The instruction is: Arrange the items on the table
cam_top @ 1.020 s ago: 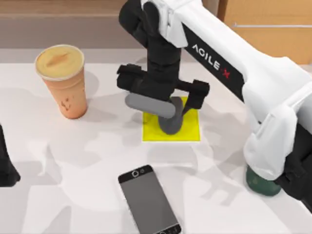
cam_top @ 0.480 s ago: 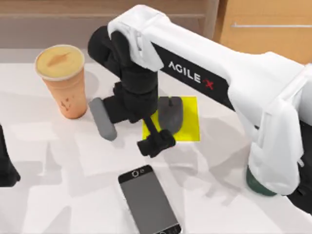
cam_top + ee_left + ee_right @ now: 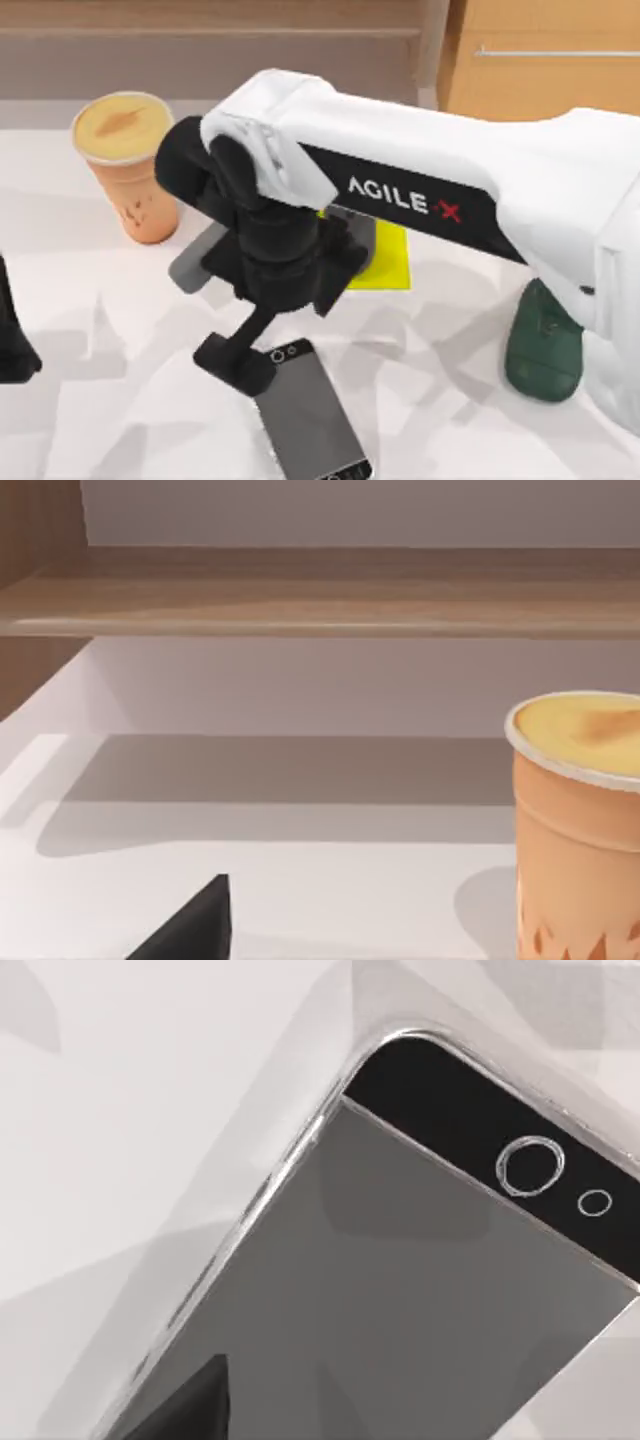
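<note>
The right arm (image 3: 420, 190) reaches across the middle of the white table (image 3: 110, 400) from the 3 o'clock side, and its bulk hides most of the yellow square pad (image 3: 390, 262) and nearly all of the dark grey mouse (image 3: 352, 226) on it; only a sliver of the mouse shows at the pad's 12 o'clock edge. The right gripper (image 3: 215, 315) hangs low at about 7 o'clock from the pad, one dark finger (image 3: 232, 358) overlapping the smartphone's top corner and the other over by the pad, so the fingers are spread apart with nothing between them.

There is one of each item: one mouse, one smartphone (image 3: 310, 415), one orange cup (image 3: 128, 165), one pad, one dark green phone stand (image 3: 543, 345).

The smartphone lies flat, screen up, at 6 o'clock on the table, its camera end directly under the right gripper; in the right wrist view its silver edge and dark top band (image 3: 480, 1140) sit close below. The cup stands upright at 10 o'clock, well apart from the gripper. The stand lies at 4 o'clock beside the arm. A wooden cabinet (image 3: 540, 60) stands at 1 o'clock.

The left gripper (image 3: 12, 345) is parked at the 9 o'clock edge; whether it is released or clenched cannot be told.
</note>
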